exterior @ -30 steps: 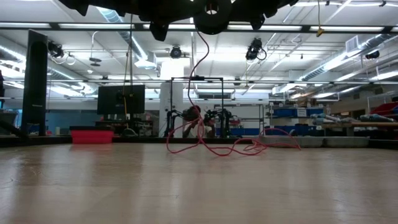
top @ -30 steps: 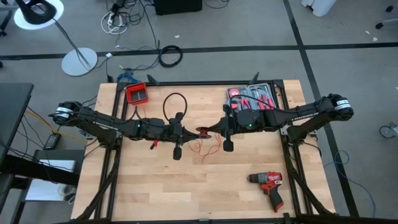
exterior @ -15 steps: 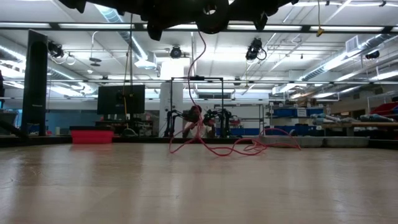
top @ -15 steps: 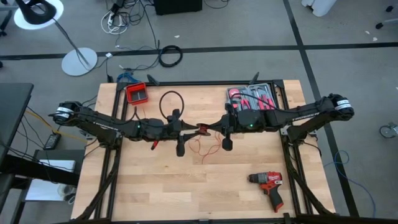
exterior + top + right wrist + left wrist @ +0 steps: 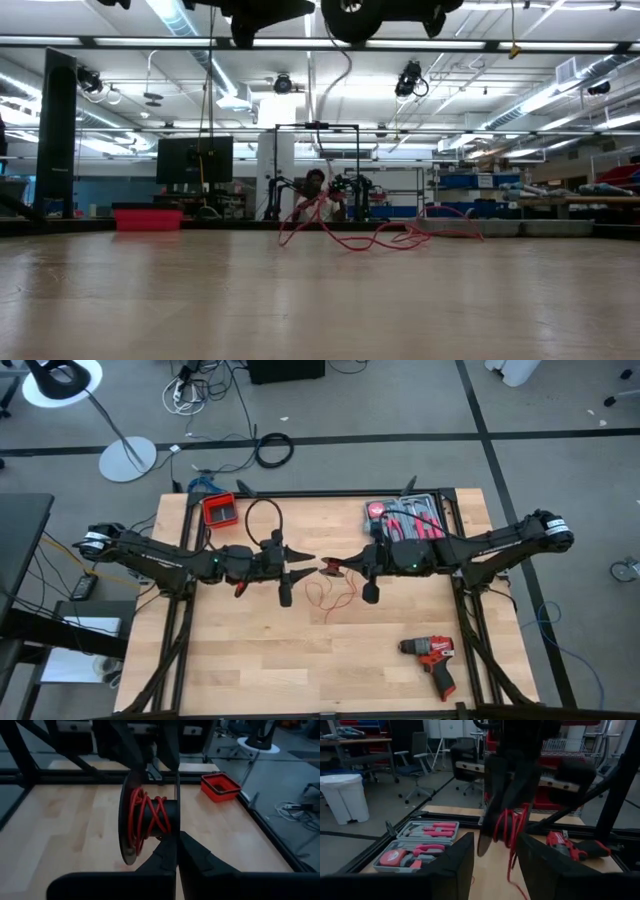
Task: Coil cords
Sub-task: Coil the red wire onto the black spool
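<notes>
Above the middle of the pale wooden worktop [image 5: 250, 660], your left gripper [image 5: 297, 559] has just released and backed off, leaving the black spool [image 5: 145, 822] wound with thin red cords [image 5: 335, 595] pinched in your clenched right gripper [image 5: 338, 567], with slack trailing below.

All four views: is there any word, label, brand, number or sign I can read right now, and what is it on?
Readable text: none in any view.
Red drill: no brand or label can be made out.
Tool case: any markings are too small to read.
Red bin: no visible lettering.
Spool of red cord: plain black, no print.
Room shelving and monitor in the low view: too far off to read.
</notes>
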